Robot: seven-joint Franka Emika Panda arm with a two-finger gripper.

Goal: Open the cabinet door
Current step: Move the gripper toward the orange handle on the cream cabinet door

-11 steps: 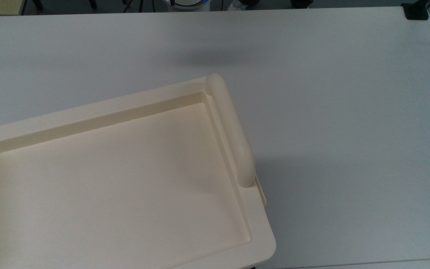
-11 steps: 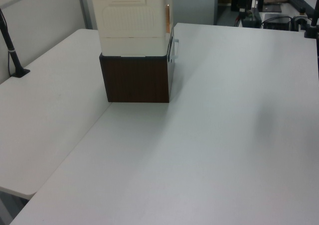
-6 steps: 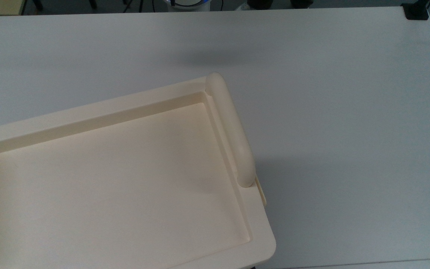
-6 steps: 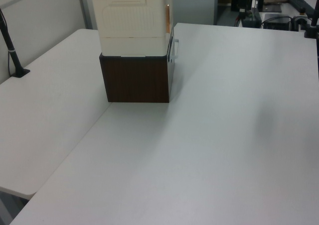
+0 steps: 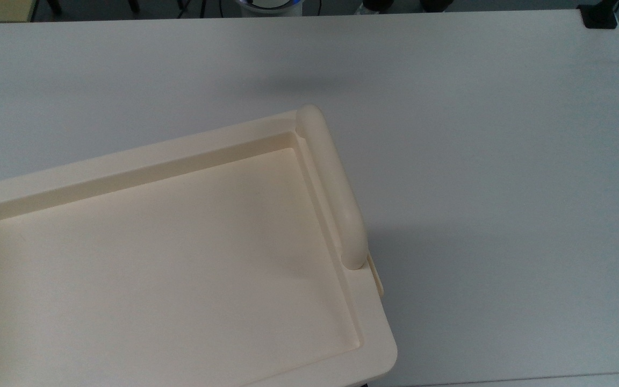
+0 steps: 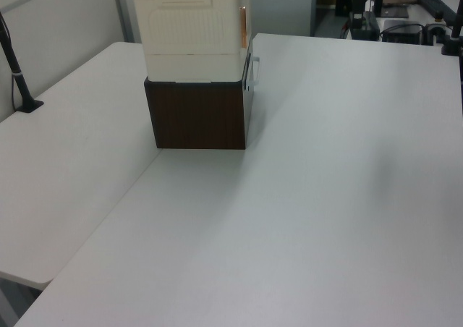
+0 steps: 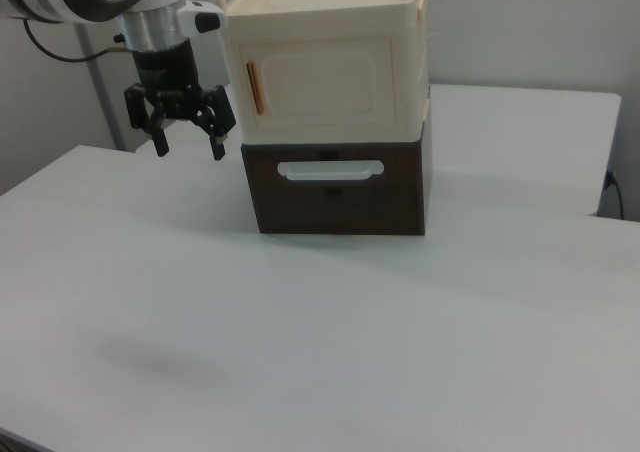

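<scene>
Cabinet door (image 7: 330,80): closed, front of cream cabinet atop the dark drawer unit (image 7: 335,187) on the counter (image 7: 300,342). Pincer (image 7: 187,142): spread, empty, at the right view's left of the door. Risk: catching the cabinet's side, pushing the stack.

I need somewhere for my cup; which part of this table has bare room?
The white table is bare in front of the dark drawer box and to the right view's right of it. The tight spot is between the open gripper and the cream cabinet.
</scene>
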